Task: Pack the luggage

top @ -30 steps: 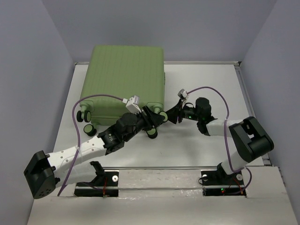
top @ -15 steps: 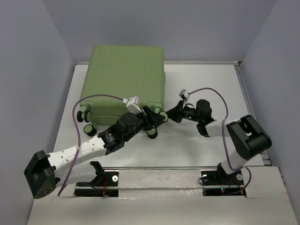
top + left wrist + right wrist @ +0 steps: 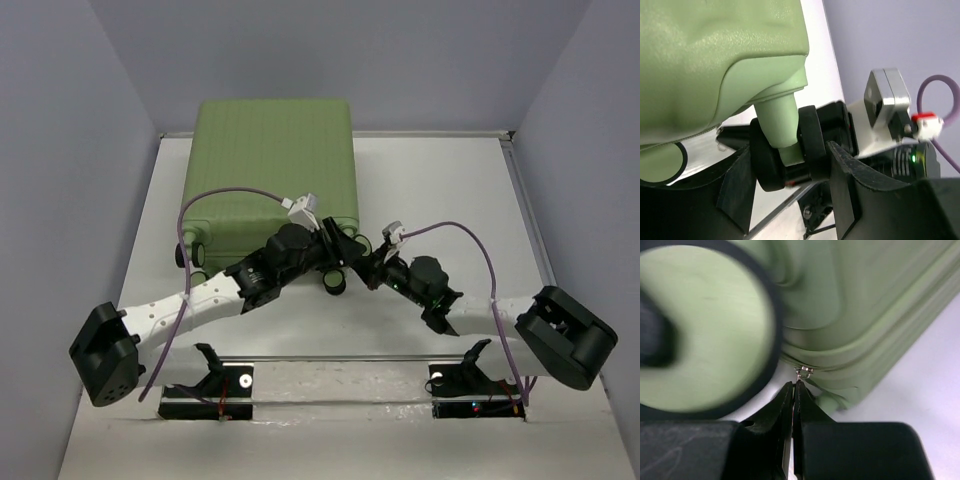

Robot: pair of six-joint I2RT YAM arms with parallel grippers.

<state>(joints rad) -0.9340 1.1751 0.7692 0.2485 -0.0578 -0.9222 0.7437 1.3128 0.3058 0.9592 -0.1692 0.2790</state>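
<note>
The luggage [image 3: 270,170] is a large light-green ribbed suitcase lying closed at the back of the table. My left gripper [image 3: 348,250] reaches its near right corner. In the left wrist view my left gripper [image 3: 790,167] is shut on a black twin wheel [image 3: 812,145] under the green shell [image 3: 715,65], one finger against each disc. My right gripper [image 3: 364,268] meets the same corner from the right. In the right wrist view my right gripper [image 3: 796,386] is shut on the small metal zipper pull [image 3: 803,372] at the shell's seam [image 3: 865,305].
Another black-and-green wheel [image 3: 333,283] sticks out at the near edge, and further wheels [image 3: 190,258] sit at the near left corner. A blurred wheel [image 3: 705,330] fills the left of the right wrist view. Purple cables [image 3: 225,200] loop over both arms. Grey walls enclose the table [image 3: 450,190].
My right gripper has closed on the zipper pull, and that arm has stretched out lower and nearer. The suitcase and my left gripper have shifted slightly right.
</note>
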